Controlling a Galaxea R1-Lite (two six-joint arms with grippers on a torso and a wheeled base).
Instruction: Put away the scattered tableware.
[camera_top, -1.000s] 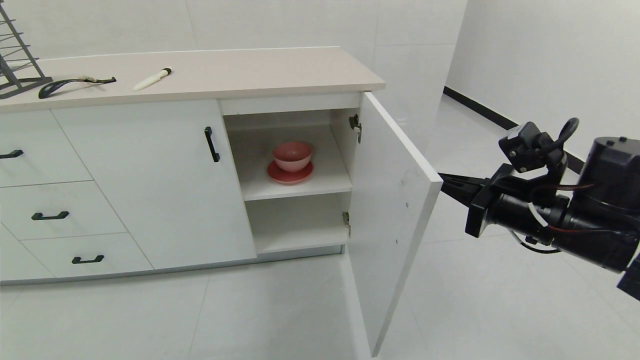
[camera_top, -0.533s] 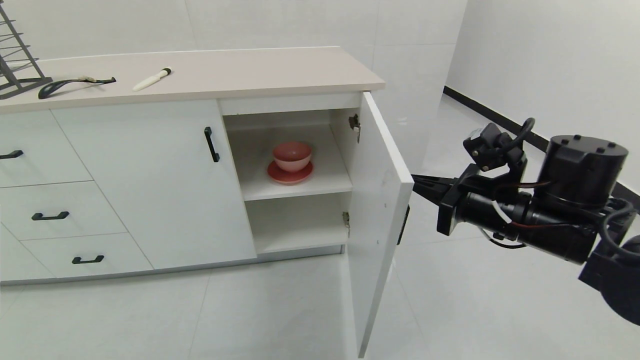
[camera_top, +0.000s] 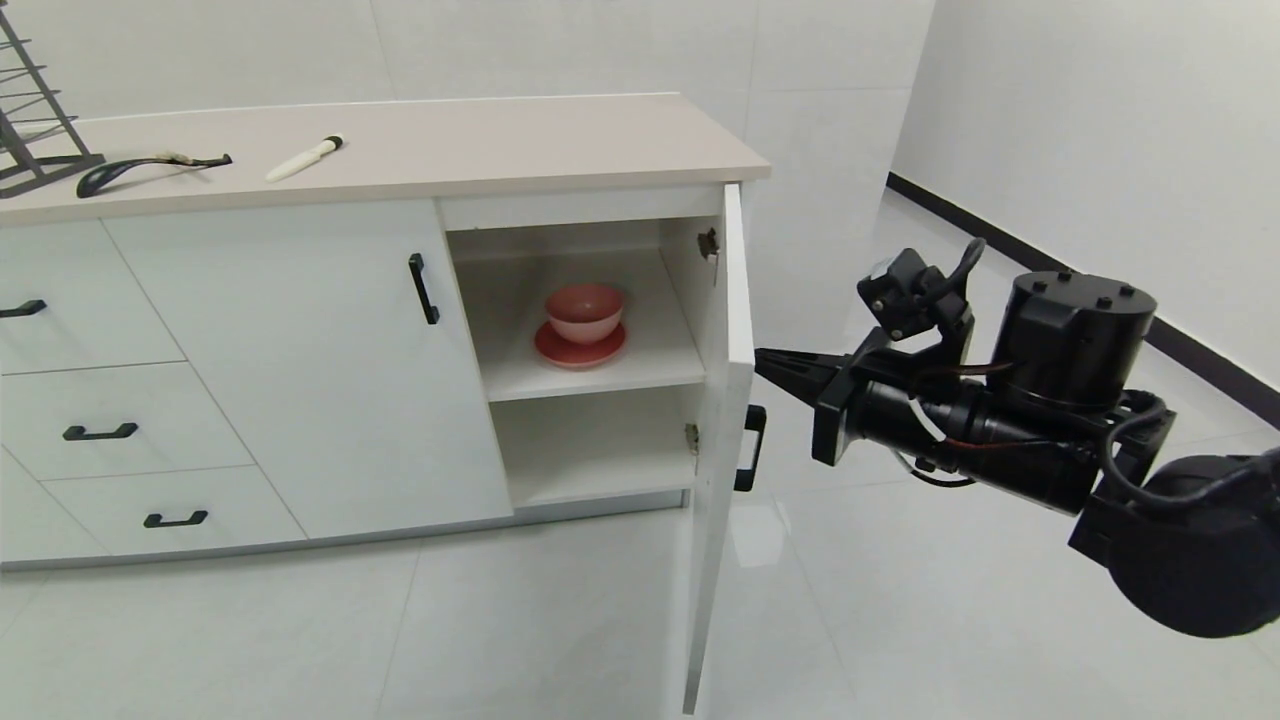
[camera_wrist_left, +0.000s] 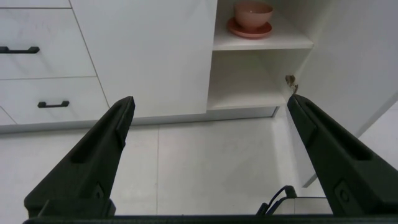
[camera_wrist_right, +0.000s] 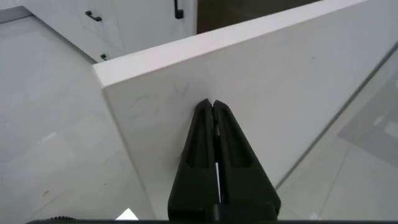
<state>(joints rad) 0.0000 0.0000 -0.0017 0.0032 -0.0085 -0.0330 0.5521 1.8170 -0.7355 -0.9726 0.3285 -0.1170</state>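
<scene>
The right gripper (camera_top: 764, 359), pinched closed and empty, has pushed the flat white cabinet door (camera_top: 722, 420) partway shut on the stored pink bowl (camera_top: 584, 311); the left gripper (camera_wrist_left: 209, 103) hangs spread wide.

Pink bowl (camera_top: 584, 311) stacked on red plate (camera_top: 580, 352) on shelf (camera_top: 652, 366); ladle (camera_top: 150, 162), knife (camera_top: 303, 158) lie on countertop (camera_top: 500, 140).

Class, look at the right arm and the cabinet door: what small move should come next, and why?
Probably push the door shut: the right gripper, fingers closed, is at its outer face, the door stands half open, and the bowl sits on the plate on the upper shelf.
</scene>
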